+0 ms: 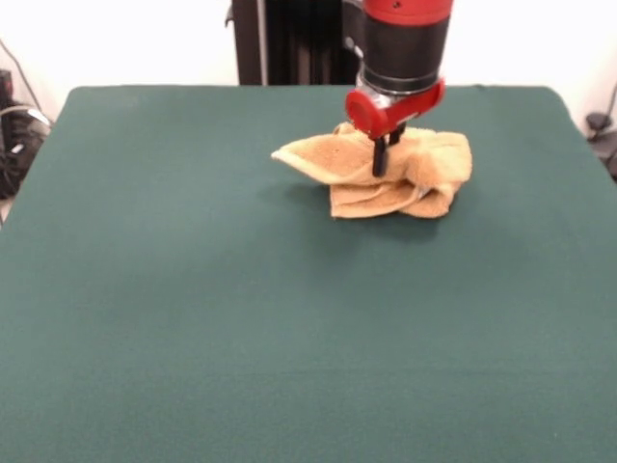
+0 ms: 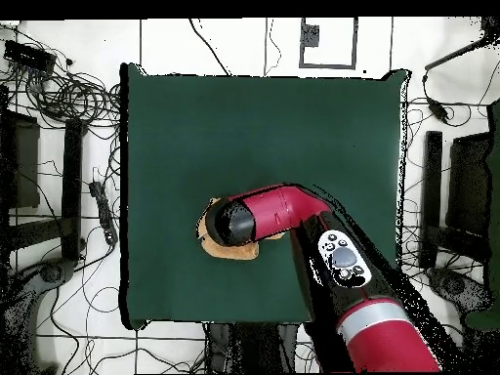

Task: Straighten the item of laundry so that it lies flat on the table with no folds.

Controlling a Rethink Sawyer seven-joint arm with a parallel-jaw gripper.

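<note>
One mustard-tan terry-cloth hand towel (image 1: 386, 174) shows in both views, bunched into a single heap (no second piece of laundry lies anywhere on the cloth). One dark green table (image 1: 193, 318) carries it. One red and black arm (image 2: 293, 210) reaches over the table, and it bears one gripper (image 1: 381, 164), whose dark tips come down onto the towel in the front view. Around the table, the overhead view shows many black cables (image 2: 73, 98) on the pale floor, too tangled to count singly.
</note>
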